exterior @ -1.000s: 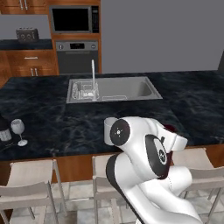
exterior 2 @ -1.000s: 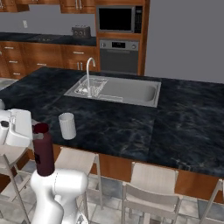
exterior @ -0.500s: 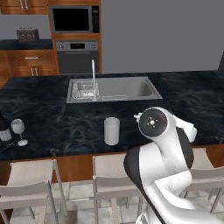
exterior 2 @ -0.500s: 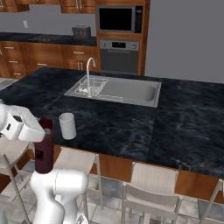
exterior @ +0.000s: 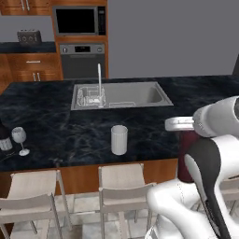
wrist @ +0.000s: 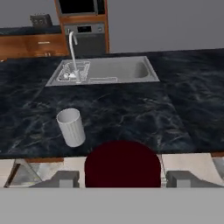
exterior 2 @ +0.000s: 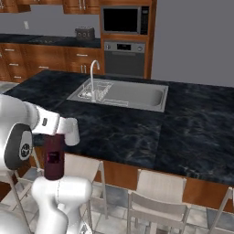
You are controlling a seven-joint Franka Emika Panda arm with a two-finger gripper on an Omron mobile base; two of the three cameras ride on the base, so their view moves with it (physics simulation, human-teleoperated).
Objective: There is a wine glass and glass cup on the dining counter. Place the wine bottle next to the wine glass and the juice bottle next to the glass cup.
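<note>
1. At the surface's (exterior: 56, 116) far left, the wine bottle (exterior: 4, 137) already stands just beside the wine glass (exterior: 19, 136); that half looks done.
2. The cup (exterior: 119, 139) sits mid-surface near the front edge, now unhidden since the arm has swung right.
3. The pincer (wrist: 120, 179) stays clenched on the juice bottle (exterior 2: 53, 156), held upright off the front edge, right of the cup; it must next travel left and set down beside it.

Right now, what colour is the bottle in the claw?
Dark red, with a small dark label: the juice bottle, clearest in the right base view.
</note>
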